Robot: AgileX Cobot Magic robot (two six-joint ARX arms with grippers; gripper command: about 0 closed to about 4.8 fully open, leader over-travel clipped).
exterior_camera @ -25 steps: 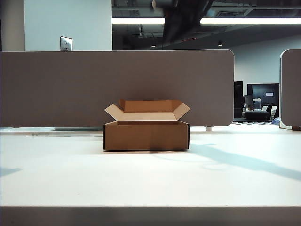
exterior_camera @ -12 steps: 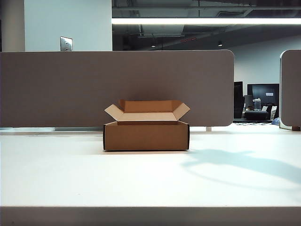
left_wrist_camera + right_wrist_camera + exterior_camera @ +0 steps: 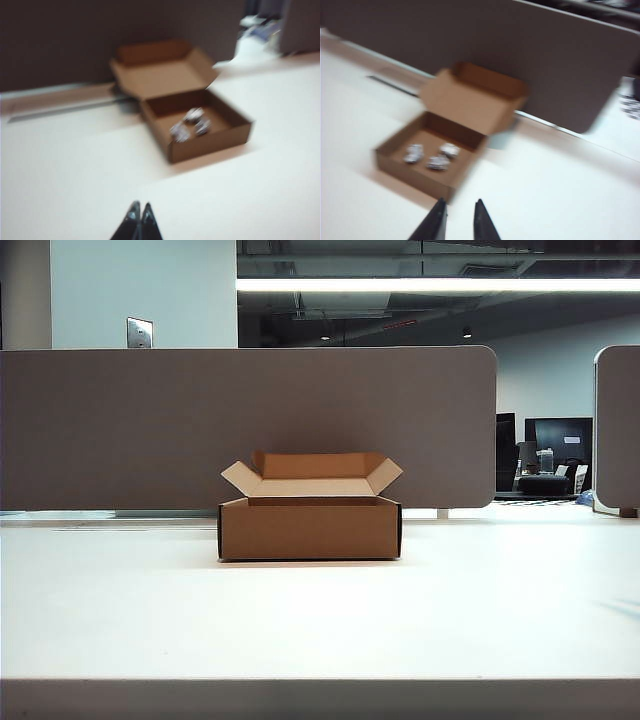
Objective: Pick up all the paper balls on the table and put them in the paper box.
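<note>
The brown paper box (image 3: 310,525) stands open in the middle of the table (image 3: 320,620), flaps spread. Its inside is hidden in the exterior view, and neither gripper shows there. In the left wrist view three paper balls (image 3: 192,116) lie together inside the paper box (image 3: 210,142); my left gripper (image 3: 140,206) is shut and empty, held well back from the box over bare table. The right wrist view shows the same three paper balls (image 3: 438,161) in the paper box (image 3: 415,175). My right gripper (image 3: 460,202) is open with nothing between its fingers, high above the table.
A grey-brown partition panel (image 3: 250,425) runs behind the box, with a second panel (image 3: 618,430) at the far right. The table's thick front edge (image 3: 320,698) crosses the bottom of the exterior view. Both wrist views are blurred.
The dark arm at the top of the exterior view has left the frame. The arm shadow on the right of the table has slid off to the right. The box has not moved.
</note>
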